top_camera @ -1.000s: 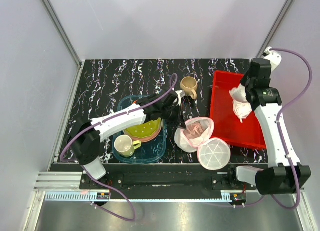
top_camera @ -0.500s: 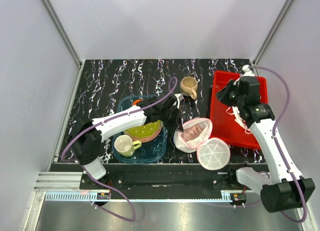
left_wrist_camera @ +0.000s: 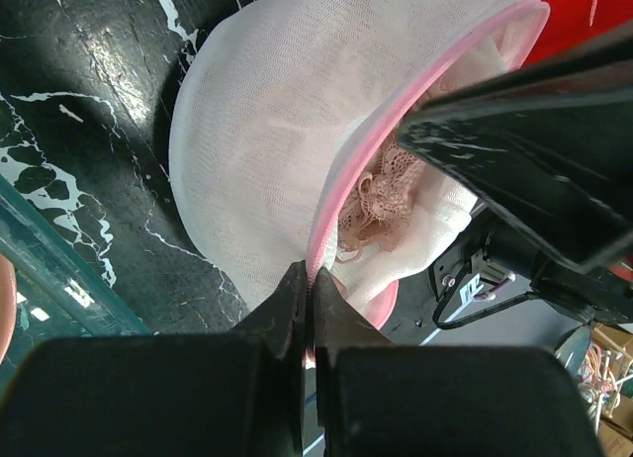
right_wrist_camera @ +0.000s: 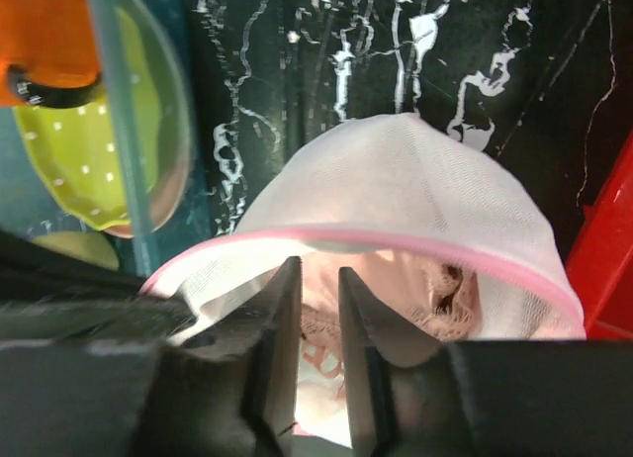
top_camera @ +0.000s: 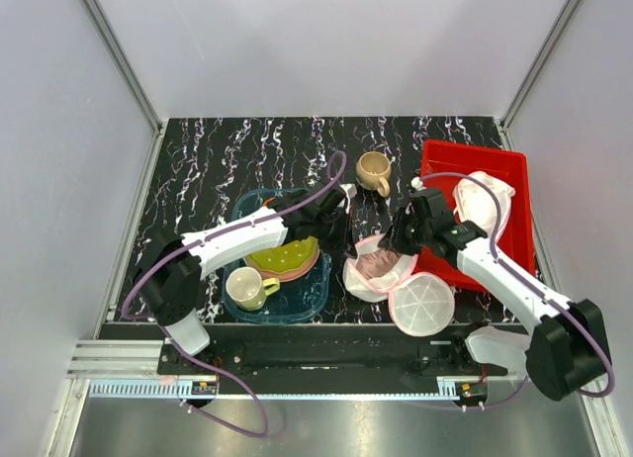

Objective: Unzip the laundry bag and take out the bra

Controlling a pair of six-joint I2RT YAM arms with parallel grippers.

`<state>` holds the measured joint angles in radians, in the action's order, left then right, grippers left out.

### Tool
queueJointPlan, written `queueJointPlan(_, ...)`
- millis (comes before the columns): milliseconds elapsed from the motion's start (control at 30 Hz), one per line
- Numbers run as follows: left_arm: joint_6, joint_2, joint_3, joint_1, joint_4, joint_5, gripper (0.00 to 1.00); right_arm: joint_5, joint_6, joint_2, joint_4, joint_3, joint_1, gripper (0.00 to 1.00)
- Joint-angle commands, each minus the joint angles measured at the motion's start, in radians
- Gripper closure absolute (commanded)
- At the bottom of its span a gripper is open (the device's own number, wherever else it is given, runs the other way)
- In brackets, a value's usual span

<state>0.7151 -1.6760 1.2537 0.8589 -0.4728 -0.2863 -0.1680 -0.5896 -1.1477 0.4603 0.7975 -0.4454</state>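
Note:
The laundry bag (top_camera: 381, 269) lies open on the black table, its white mesh halves edged in pink. My left gripper (top_camera: 351, 241) is shut on the pink zip edging at the bag's left rim, as the left wrist view shows (left_wrist_camera: 309, 275). A pink lacy bra (left_wrist_camera: 381, 195) lies inside the bag. My right gripper (top_camera: 401, 241) hangs at the bag's mouth. In the right wrist view its fingers (right_wrist_camera: 315, 279) stand slightly apart just above the lace (right_wrist_camera: 470, 289), gripping nothing. Another pale bra (top_camera: 482, 202) lies in the red tray (top_camera: 514, 249).
A blue tray (top_camera: 307, 304) left of the bag holds a yellow-green plate (top_camera: 287, 251) and a green mug (top_camera: 245, 289). A beige cup (top_camera: 374, 170) stands behind the bag. The bag's round mesh half (top_camera: 423, 304) lies near the front edge.
My right gripper let go of the pale bra over the red tray, then swung left and down to the bag's mouth. My left gripper has kept its hold on the edging.

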Motion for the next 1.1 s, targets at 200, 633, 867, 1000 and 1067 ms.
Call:
queueJointPlan(200, 0.000, 0.036, 0.001, -0.008, 0.036, 0.018, 1.00, 0.146, 0.024, -0.185, -0.117, 0.005, -0.030, 0.31)
queueJointPlan(633, 0.003, 0.055, 0.001, -0.012, 0.043, 0.021, 1.00, 0.263, 0.036, -0.356, -0.164, -0.021, -0.052, 0.21)
queueJointPlan(867, 0.004, 0.052, 0.000, -0.015, 0.045, 0.021, 1.00, 0.210, 0.013, -0.119, -0.095, -0.018, -0.052, 0.97)
queueJointPlan(1000, 0.001, 0.045, 0.000, -0.018, 0.051, 0.018, 1.00, 0.171, 0.007, 0.040, -0.019, 0.028, -0.050, 1.00)
queueJointPlan(1067, -0.002, 0.039, 0.003, -0.020, 0.049, 0.015, 1.00, 0.126, 0.011, 0.100, 0.006, 0.063, -0.052, 1.00)
